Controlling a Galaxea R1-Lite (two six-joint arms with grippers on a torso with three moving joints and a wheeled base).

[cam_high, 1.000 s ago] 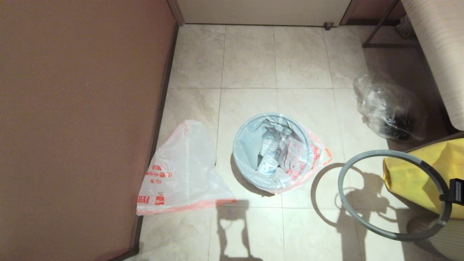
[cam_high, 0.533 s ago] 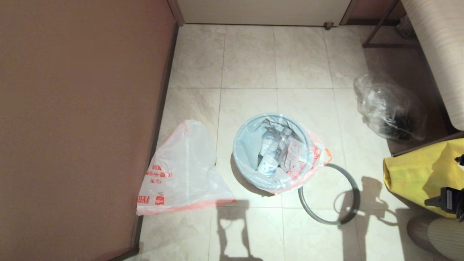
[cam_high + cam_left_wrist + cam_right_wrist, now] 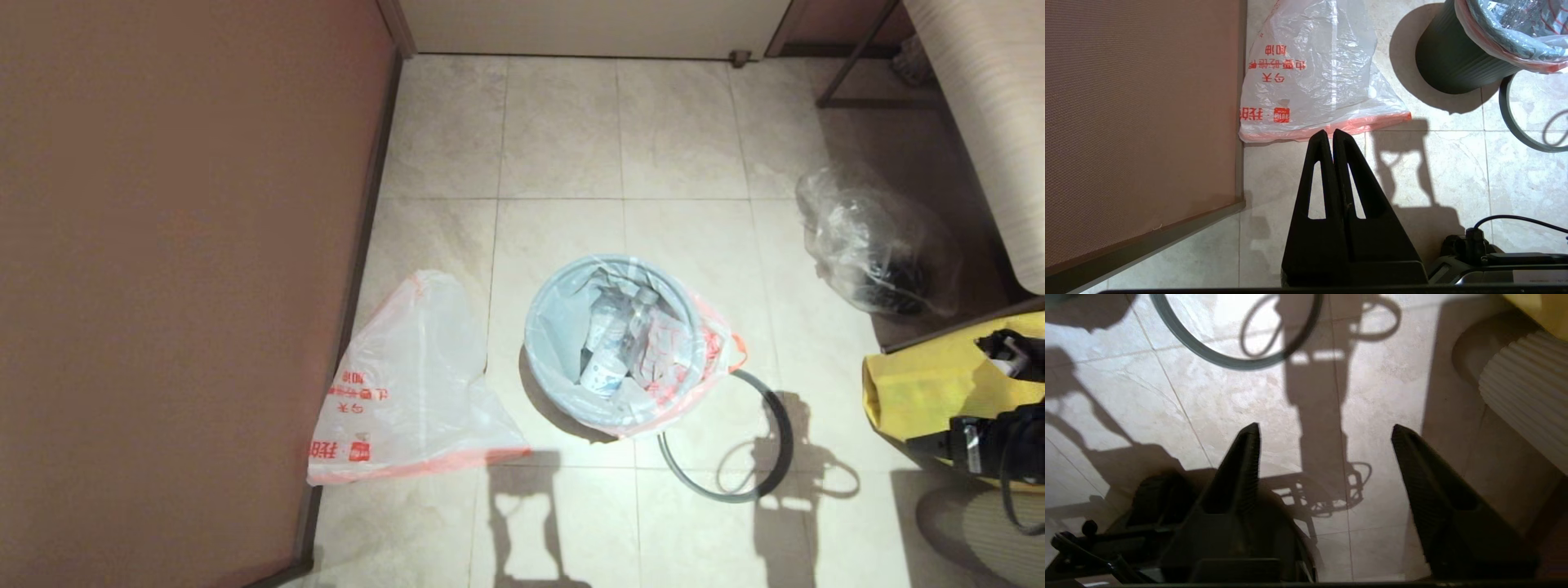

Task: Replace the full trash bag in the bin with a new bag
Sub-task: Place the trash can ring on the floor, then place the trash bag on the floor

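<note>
The bin [image 3: 1453,61] stands mid-floor, lined with the full trash bag [image 3: 653,351], which has bottles showing inside and its red-edged rim folded over the outside. The bin's grey ring [image 3: 789,437] lies loose on the tiles, resting against the bin's right side. The new bag [image 3: 408,384] lies flat on the floor left of the bin, by the brown panel. My right gripper [image 3: 1323,430] hangs open and empty above the floor, near the ring [image 3: 1208,355]. My left gripper [image 3: 1329,132] is shut on nothing, hovering just short of the new bag's [image 3: 1314,73] pink edge.
A brown panel [image 3: 180,286] walls off the left side. A clear bag with dark contents [image 3: 878,245] sits far right, and a yellow fabric bag [image 3: 922,384] sits beside my right arm. Striped furniture [image 3: 980,122] fills the top right corner.
My right gripper opened and let go of the grey ring, which dropped to the floor against the bin. The right arm moved left over the yellow bag. The left arm stayed still.
</note>
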